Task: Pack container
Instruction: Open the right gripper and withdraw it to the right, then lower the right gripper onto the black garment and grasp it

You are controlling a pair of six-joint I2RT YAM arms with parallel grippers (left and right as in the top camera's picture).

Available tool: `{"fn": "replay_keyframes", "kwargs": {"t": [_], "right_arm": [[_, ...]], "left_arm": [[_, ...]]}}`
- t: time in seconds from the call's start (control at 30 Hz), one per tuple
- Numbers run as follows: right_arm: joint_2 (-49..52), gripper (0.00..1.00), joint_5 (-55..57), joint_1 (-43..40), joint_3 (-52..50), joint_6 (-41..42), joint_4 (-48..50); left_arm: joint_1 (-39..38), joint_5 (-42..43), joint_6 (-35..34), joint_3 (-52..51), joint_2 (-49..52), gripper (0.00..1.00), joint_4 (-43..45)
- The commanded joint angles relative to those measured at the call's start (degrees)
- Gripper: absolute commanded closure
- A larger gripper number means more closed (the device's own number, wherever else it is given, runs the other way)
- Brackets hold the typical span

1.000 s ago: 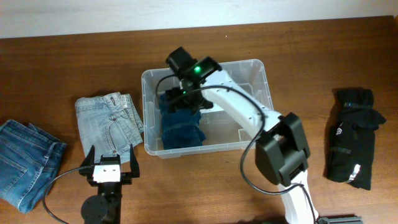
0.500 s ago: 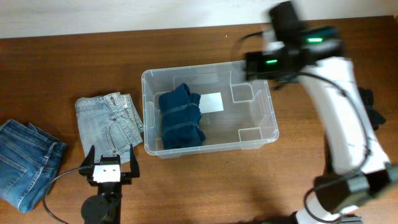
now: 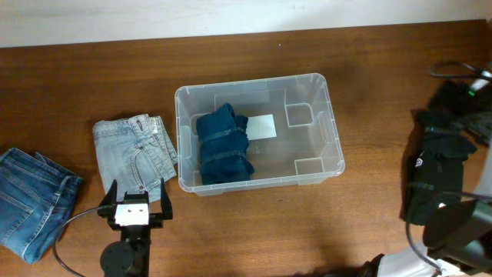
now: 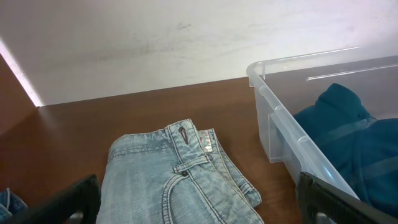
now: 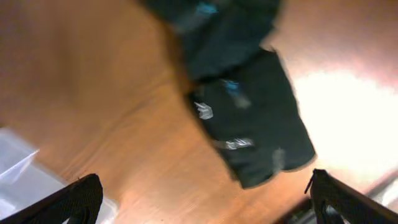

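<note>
The clear plastic container (image 3: 315, 85) stands mid-table with a folded dark blue garment (image 3: 224, 145) in its left half and a white label (image 3: 261, 126) on its bottom. Its corner and the blue garment also show in the left wrist view (image 4: 280, 115). My left gripper (image 3: 136, 208) is open and empty near the front edge, just in front of folded light blue jeans (image 3: 134, 148), seen close in the left wrist view (image 4: 180, 180). My right gripper (image 3: 470, 96) is open and empty at the far right, over a black garment (image 3: 436, 169), which shows blurred in the right wrist view (image 5: 249, 106).
A pair of darker blue jeans (image 3: 31, 200) lies at the far left edge of the table. A pale wall runs along the back of the table (image 4: 155, 43).
My right arm has left the container, where the dark blue garment now lies, and swung far right to above the black garment. The left arm has not moved.
</note>
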Motion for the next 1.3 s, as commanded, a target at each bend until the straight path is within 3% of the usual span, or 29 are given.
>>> {"fn": "replay_keyframes", "kwargs": {"t": [0.0, 0.3, 0.4, 0.57, 1.07, 1.27], "right_arm": [[0.5, 0.01, 0.6, -6.1, -5.2, 2.6, 1.3], [0.5, 0.01, -12.9, -20.1, -27.1, 4.5, 14.7], [0.5, 0.01, -17.6, -21.5, -37.1, 3.3, 23.3], [0.5, 0.01, -23.7, -20.0, -45.2, -0.4, 30.2], [0.5, 0.01, -29.0, -0.9, -45.7, -3.7, 31.6], [-1.3, 0.0, -28.6, 1.5, -41.2, -3.7, 27.3]], "left_arm": [[0.3, 0.6, 0.7, -0.3, -0.5, 0.0, 0.2], [0.3, 0.6, 0.7, -0.3, -0.5, 0.01, 0.2], [0.3, 0.6, 0.7, -0.3, -0.5, 0.01, 0.2], [0.3, 0.6, 0.7, -0.3, -0.5, 0.01, 0.2], [0.3, 0.6, 0.7, -0.3, -0.5, 0.01, 0.2], [0.3, 0.6, 0.7, -0.3, -0.5, 0.01, 0.2]]}}
